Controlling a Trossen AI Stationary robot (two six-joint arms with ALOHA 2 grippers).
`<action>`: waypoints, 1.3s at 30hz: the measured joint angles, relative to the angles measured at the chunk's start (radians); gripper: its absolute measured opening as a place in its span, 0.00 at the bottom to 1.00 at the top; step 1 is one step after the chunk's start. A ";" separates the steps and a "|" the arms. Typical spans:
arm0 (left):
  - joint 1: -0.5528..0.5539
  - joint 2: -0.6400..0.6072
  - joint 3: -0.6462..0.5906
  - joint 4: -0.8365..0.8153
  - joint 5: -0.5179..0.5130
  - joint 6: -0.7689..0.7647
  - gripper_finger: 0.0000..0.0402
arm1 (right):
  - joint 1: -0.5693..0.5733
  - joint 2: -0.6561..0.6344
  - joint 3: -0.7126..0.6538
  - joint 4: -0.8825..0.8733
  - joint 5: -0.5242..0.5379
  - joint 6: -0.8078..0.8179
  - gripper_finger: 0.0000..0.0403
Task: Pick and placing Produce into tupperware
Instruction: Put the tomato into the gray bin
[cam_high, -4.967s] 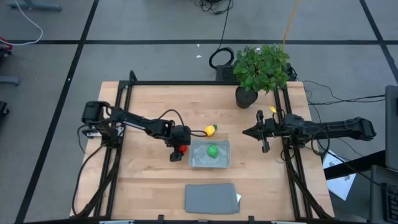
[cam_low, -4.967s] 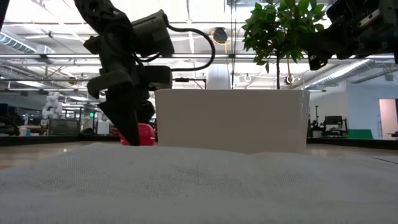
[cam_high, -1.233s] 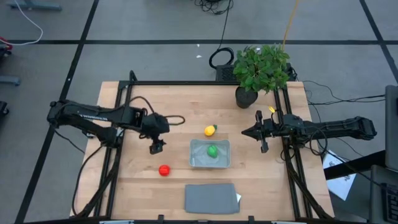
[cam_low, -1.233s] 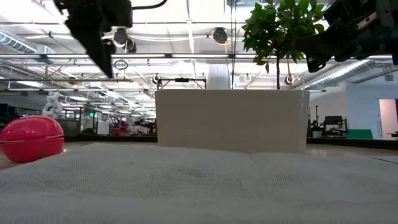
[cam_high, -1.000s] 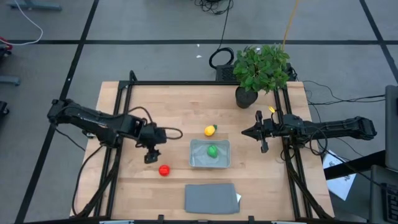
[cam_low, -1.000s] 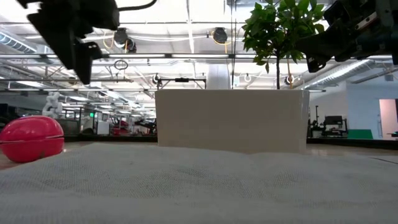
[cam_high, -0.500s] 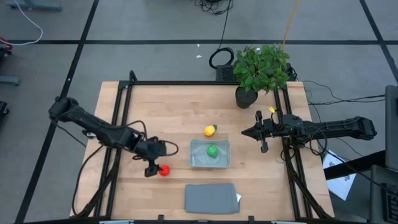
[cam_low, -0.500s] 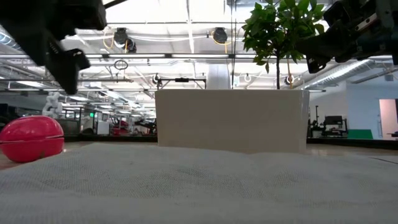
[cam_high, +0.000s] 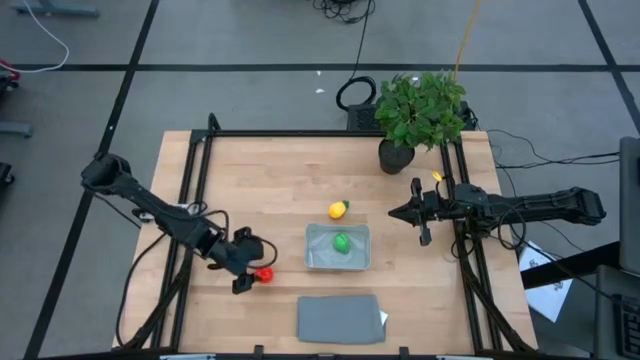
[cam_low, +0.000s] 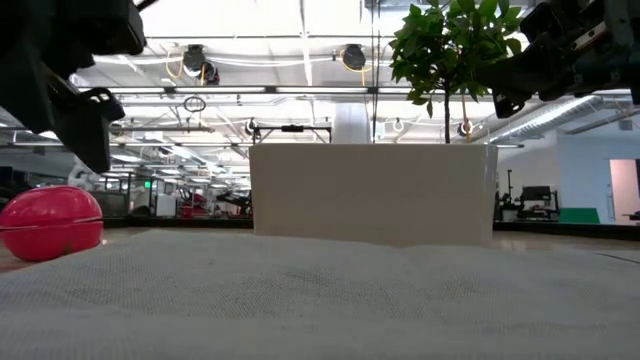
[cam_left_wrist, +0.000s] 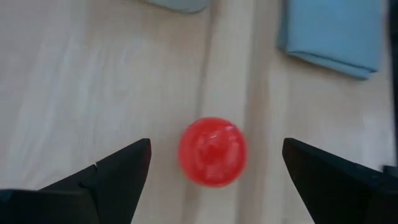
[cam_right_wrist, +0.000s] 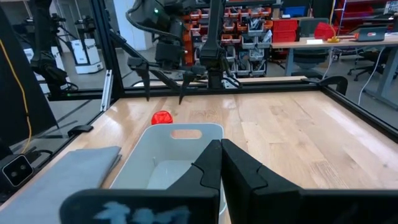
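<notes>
— Red, that little round piece, sitting on the bare wood right between the left gripper's two dark fingers, which stand wide apart and touch nothing.

— And past that gripper?

— The grey tupperware just beyond it, with the green round piece inside. The yellow piece with the green tip lies outside, near the tub's far edge. So three bits of produce: one in, two out. One grey cloth lies flat beside the tub.

— The other arm?

— The right gripper waits on the tub's other side, fingers pressed together, holding nothing. One potted plant stands near it.

— Does any camera add something?

— The low one shows the red piece and the tub only as an opaque wall; the green one inside is hidden there. The overhead alone shows all three.
</notes>
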 joint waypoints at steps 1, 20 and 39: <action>-0.006 0.007 -0.009 0.030 -0.004 -0.002 0.92 | 0.000 0.000 0.000 -0.001 0.000 0.000 0.00; -0.073 0.237 -0.046 0.197 -0.032 -0.036 0.92 | 0.000 0.016 0.000 -0.006 0.000 0.012 0.00; -0.062 0.293 -0.043 0.219 -0.080 0.012 0.84 | 0.000 0.018 0.000 -0.003 0.000 0.027 0.00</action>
